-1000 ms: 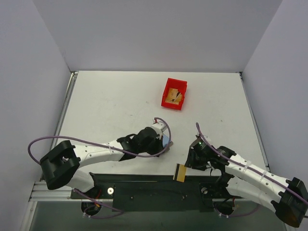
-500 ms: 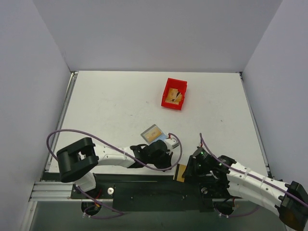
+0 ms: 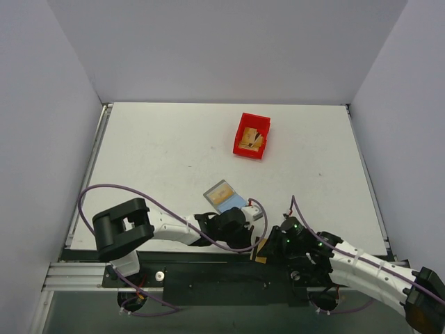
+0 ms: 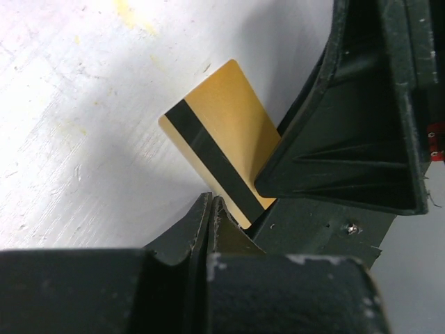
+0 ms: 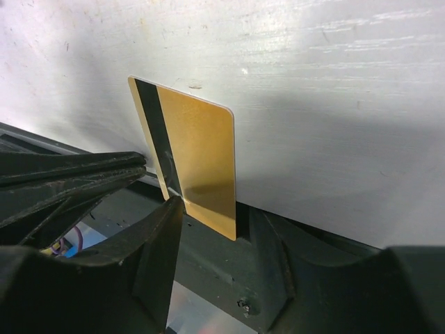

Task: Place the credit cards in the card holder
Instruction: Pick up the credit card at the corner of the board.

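A gold credit card (image 5: 198, 156) with a black stripe lies flat at the table's front edge, its near end hanging over it (image 3: 261, 250). My right gripper (image 5: 217, 212) is open and straddles that overhanging end. Its left finger (image 5: 156, 236) touches the striped side, and a slim gap shows at the right finger (image 5: 268, 236). My left gripper (image 4: 211, 202) is shut and empty, its tips against the same card (image 4: 219, 149) from the other side. The card holder (image 3: 224, 195) lies open on the table behind, bluish inside with a gold card on it.
A red bin (image 3: 252, 136) stands at the back right of centre with more gold cards inside. The black rail (image 3: 208, 268) runs just below the table's front edge under both grippers. Purple cables loop off both arms.
My left arm has left the card holder, which now lies uncovered, and swung down to the front edge beside the card. My right gripper has slid left onto the card's end.
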`<state>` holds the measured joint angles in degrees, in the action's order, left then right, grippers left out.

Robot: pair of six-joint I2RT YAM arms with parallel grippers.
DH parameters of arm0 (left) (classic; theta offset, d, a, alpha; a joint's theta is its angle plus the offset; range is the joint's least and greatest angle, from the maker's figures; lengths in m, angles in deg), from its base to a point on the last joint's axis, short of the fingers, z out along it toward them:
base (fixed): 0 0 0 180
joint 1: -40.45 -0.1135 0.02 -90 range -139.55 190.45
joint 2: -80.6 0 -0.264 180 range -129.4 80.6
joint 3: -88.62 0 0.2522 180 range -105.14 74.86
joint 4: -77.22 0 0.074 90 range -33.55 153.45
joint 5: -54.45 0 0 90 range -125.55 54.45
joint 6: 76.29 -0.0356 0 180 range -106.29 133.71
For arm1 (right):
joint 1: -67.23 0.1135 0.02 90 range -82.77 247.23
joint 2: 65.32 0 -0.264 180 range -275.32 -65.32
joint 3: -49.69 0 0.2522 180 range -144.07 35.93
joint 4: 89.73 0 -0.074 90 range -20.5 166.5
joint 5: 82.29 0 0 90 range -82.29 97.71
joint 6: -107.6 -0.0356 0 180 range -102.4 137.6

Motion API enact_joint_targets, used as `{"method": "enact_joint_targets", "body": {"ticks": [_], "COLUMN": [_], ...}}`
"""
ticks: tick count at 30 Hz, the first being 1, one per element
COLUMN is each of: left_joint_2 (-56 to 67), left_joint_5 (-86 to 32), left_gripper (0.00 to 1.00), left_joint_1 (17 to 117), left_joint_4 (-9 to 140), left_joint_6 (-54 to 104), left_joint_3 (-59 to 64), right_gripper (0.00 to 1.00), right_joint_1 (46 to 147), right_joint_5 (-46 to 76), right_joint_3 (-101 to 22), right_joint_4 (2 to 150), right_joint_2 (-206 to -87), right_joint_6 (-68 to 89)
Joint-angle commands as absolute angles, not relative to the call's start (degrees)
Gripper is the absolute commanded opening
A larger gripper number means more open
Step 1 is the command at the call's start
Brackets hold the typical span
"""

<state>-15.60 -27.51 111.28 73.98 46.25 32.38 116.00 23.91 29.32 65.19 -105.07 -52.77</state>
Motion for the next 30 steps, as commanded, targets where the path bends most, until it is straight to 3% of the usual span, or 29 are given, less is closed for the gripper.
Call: {"method": "enact_joint_targets", "body": {"ticks": [1, 13, 17, 20, 22, 24, 28, 30], "left_joint_2": [-17.4, -12.9, -4.4, 1.9, 5.6, 8.6, 13.2, 15.5], "left_joint_5": [-26.1, -30.4, -34.7, -37.8, -39.5, -39.8, -35.6, -29.2], "left_gripper": [0.00, 0.00, 0.00, 0.12, 0.33, 0.40, 0.48, 0.56], "left_joint_1": [112.0, 108.9, 102.0, 98.2, 96.4, 94.4, 89.9, 87.3], "left_joint_4": [75.1, 72.0, 68.1, 65.1, 63.9, 63.5, 66.0, 69.5], "left_joint_6": [46.2, 47.5, 48.9, 47.6, 47.2, 47.4, 48.9, 49.9], "left_joint_3": [31.4, 31.4, 31.6, 30.5, 29.6, 28.9, 29.5, 30.8], "right_gripper": [0.35, 0.01, 0.00, 0.00, 0.00, 0.00, 0.00, 0.00], "right_joint_1": [115.0, 114.7, 114.3, 112.9, 111.3, 108.6, 102.0, 99.1], "right_joint_5": [19.9, 15.7, 9.5, 5.7, 4.6, 5.5, 20.9, 32.8], "right_joint_3": [32.6, 29.1, 22.1, 14.3, 9.0, 4.1, -0.5, -1.2], "right_joint_4": [66.7, 64.0, 55.7, 52.3, 51.8, 52.7, 63.9, 70.1], "right_joint_2": [-105.5, -98.4, -97.2, -102.5, -107.5, -112.3, -115.9, -116.6], "right_joint_6": [-53.6, -51.3, -46.4, -41.1, -34.8, -29.4, -21.5, -20.4]}}
